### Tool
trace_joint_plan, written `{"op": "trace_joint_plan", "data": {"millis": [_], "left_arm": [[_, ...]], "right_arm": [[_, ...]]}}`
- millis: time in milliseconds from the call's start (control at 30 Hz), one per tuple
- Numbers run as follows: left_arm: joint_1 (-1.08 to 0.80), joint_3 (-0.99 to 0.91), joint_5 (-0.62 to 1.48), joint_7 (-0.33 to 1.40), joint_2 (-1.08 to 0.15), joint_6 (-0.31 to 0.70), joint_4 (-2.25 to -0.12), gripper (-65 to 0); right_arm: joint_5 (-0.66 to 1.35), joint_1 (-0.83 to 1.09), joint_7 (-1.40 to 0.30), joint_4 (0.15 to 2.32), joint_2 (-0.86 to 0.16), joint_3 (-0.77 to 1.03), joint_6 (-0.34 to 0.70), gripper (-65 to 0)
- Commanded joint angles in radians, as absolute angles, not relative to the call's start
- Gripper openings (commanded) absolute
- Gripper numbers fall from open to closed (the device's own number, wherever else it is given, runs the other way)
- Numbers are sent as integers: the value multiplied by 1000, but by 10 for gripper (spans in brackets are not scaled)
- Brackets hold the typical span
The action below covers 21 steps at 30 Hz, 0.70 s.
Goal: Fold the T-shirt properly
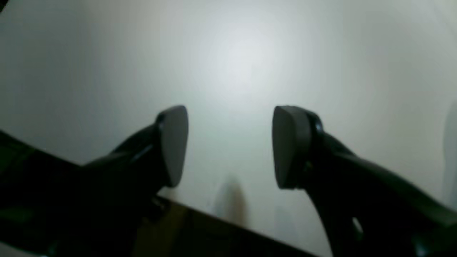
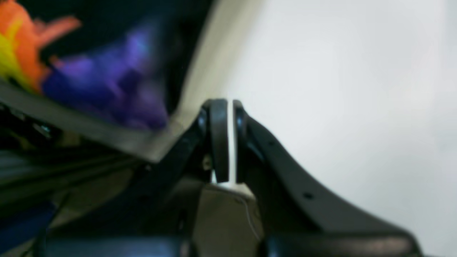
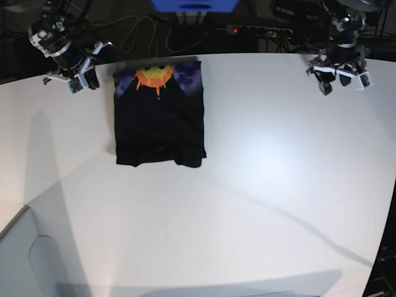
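Note:
The T-shirt (image 3: 159,120) lies folded into a black rectangle at the table's far left, its orange sun print (image 3: 154,75) on purple facing up at the far end. The right wrist view catches that print (image 2: 107,78), blurred, at the upper left. My right gripper (image 3: 80,83) hovers just left of the shirt's far corner, apart from it; its pads (image 2: 219,139) are shut with nothing between them. My left gripper (image 3: 341,85) stands at the table's far right, well away from the shirt. Its fingers (image 1: 173,142) are open over bare white table, holding nothing.
Behind the table's (image 3: 260,185) far edge lie a power strip (image 3: 260,31) with a red light, cables (image 3: 139,34) and a blue object (image 3: 193,5). A grey panel (image 3: 25,253) sits at the near left corner.

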<state>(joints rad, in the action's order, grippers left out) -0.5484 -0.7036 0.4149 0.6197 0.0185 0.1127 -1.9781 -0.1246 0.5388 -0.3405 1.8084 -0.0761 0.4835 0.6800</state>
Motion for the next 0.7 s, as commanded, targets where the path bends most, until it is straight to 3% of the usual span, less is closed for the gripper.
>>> {"op": "trace_joint_plan", "data": {"millis": [0,100,200,433,667], "left_arm": [[-572,-710,444,598,8,116,-2008,-301],[-628,-711,503,598,-38,116,-2031,-441],[-676,-711,533,598,-56,116,-2031,-650],[-825,-711,524,598,-67,116,-2045,-650],[-954,-679,458,591,-59,116,-1952,-650]], "right_arm": [[-108,547,-314,1834,-67,519,698,-650],[-108,578,-314,1837,-21,638,698,-650],[-107,624,-335,1837,13,734,698,-650],[1,796,-521,1890,73,816,698,-650],[50,866,-547,1814,56,733,698,-650]]}}
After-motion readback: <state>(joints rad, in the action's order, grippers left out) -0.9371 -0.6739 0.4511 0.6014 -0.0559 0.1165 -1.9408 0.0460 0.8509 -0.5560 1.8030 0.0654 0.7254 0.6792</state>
